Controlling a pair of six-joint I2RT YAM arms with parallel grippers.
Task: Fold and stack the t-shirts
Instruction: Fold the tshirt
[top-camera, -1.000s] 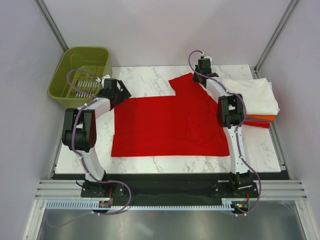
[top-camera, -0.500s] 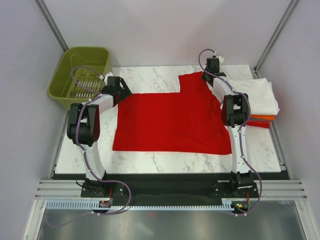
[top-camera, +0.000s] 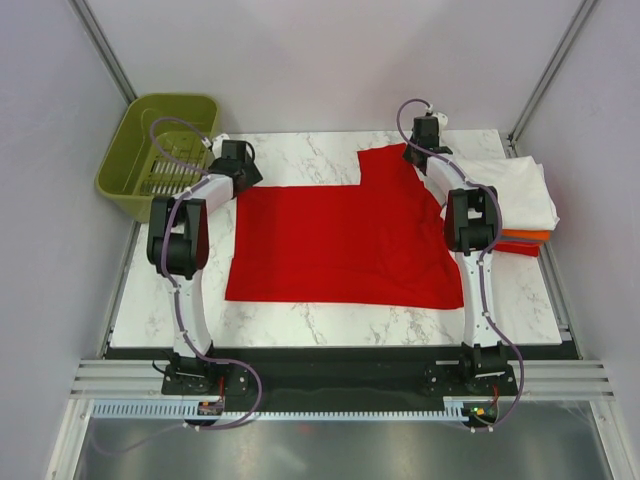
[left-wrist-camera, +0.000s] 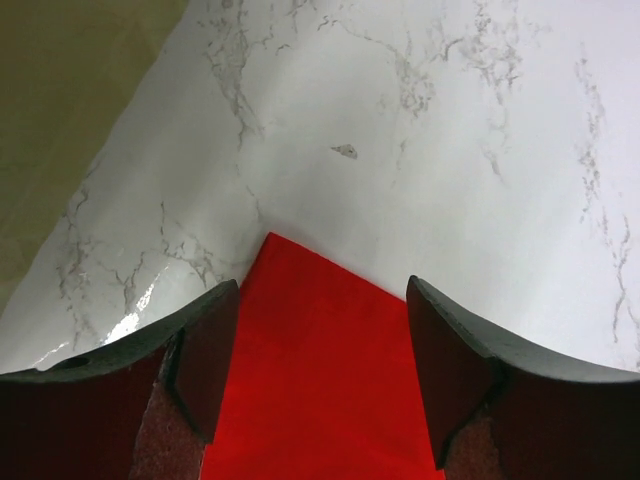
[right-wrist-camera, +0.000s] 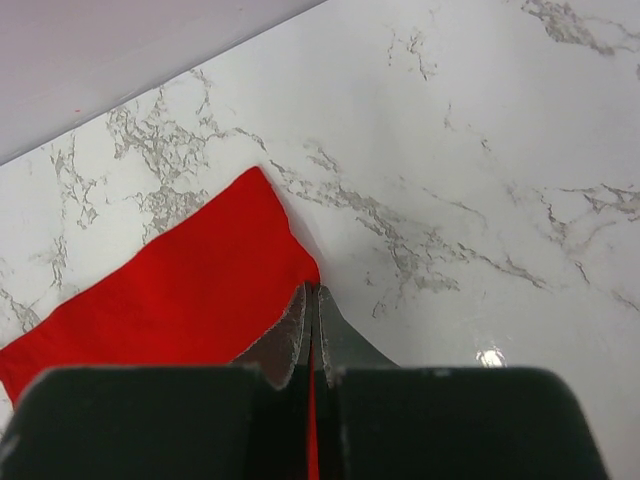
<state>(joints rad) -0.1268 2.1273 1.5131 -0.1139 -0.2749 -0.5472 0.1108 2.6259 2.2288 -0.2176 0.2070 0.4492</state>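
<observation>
A bright red t-shirt (top-camera: 340, 240) lies spread flat on the marble table (top-camera: 300, 160), one sleeve reaching toward the far right. My left gripper (top-camera: 243, 168) sits at the shirt's far left corner. In the left wrist view it (left-wrist-camera: 320, 370) is open, with the red corner (left-wrist-camera: 320, 340) lying between the two fingers (left-wrist-camera: 205, 350), apart from both. My right gripper (top-camera: 420, 142) is at the far sleeve edge. In the right wrist view it (right-wrist-camera: 313, 300) is shut on the red t-shirt (right-wrist-camera: 190, 290), a thin strip of cloth pinched between the pads.
A stack of folded t-shirts stands at the right edge, white (top-camera: 515, 190) on top with orange and red layers (top-camera: 520, 240) below. An olive-green basket (top-camera: 160, 150) sits off the table's far left corner. Grey walls close in the sides.
My left gripper has moved farther back and slightly right, onto the shirt's far left corner. My right gripper drew the sleeve to the right early on, then held still.
</observation>
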